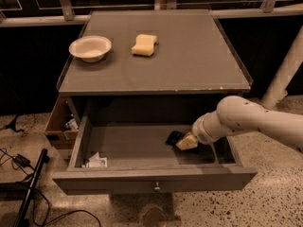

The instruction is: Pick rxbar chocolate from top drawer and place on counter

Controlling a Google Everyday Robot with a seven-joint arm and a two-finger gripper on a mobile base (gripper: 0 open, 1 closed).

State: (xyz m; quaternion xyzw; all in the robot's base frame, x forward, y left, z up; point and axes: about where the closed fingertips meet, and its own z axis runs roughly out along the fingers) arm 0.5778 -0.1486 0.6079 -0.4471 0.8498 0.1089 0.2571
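The top drawer (142,148) is pulled open below the counter (189,56). A small black bar, the rxbar chocolate (173,137), lies on the drawer's grey bottom toward the right. My gripper (185,142) reaches into the drawer from the right on a white arm and sits right against the bar's right end. Its pale fingertips (187,141) cover part of the bar. The counter holds no bar.
A white bowl (90,48) and a yellowish sponge (144,45) sit on the counter. A crumpled white paper scrap (96,162) lies in the drawer's front left corner. A brown cardboard box (61,122) stands left of the cabinet. Cables lie on the floor at left.
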